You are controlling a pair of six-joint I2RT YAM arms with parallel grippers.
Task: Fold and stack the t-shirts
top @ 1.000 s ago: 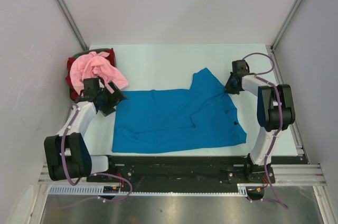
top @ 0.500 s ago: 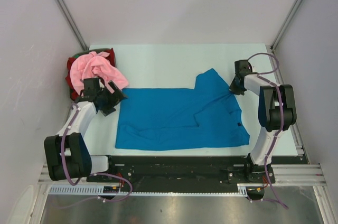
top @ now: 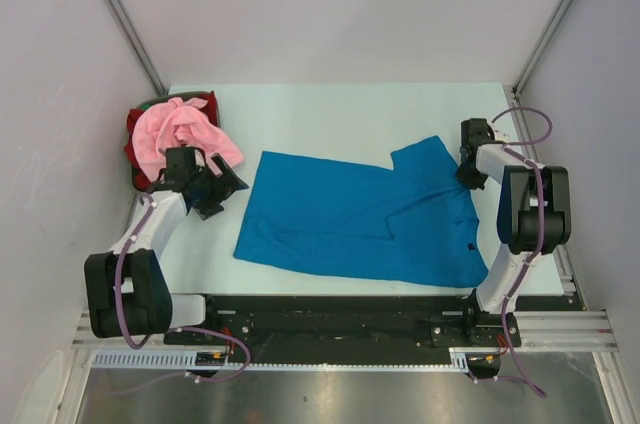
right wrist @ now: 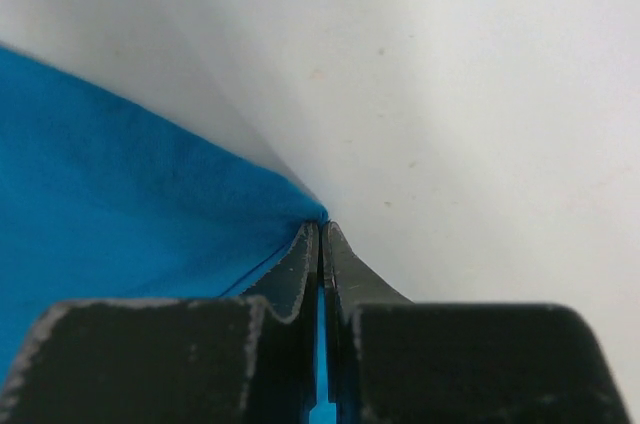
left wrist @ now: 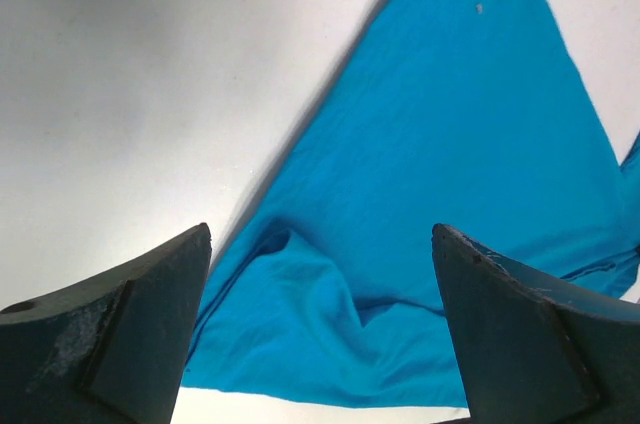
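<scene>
Where the pale tabletop (top: 320,119) is seen from above, a bright blue cloth t-shirt (top: 360,229) is spread out over its middle and right part. The shirt is laid mostly flat. One short sleeve is pointed toward the far right, and a long crease is seen across the middle. A tiny dark spot is seen on the cloth near its near right corner.

The right edge of the blue shirt, just below that sleeve, is pinched by the right hand (right wrist: 321,229). In the right wrist view its two dark fingers are pressed together, with a thin bit of blue cloth caught between them. Bare white tabletop is seen beyond the pinched edge.

The left hand (top: 226,192) is held near the left edge of the blue shirt, but the cloth is not touched by it. Its fingers are spread wide apart and nothing is held in them. In the left wrist view a wrinkled corner of the blue shirt is seen between the two fingers, with bare tabletop beside it.

Just behind the left hand, in the far left corner, a light pink crumpled t-shirt (top: 185,134) is heaped on top of a red cloth t-shirt (top: 134,149). This heap is kept well apart from the blue shirt.

A black rail (top: 340,309) is fixed along the near edge, and both arms are bolted to it.
</scene>
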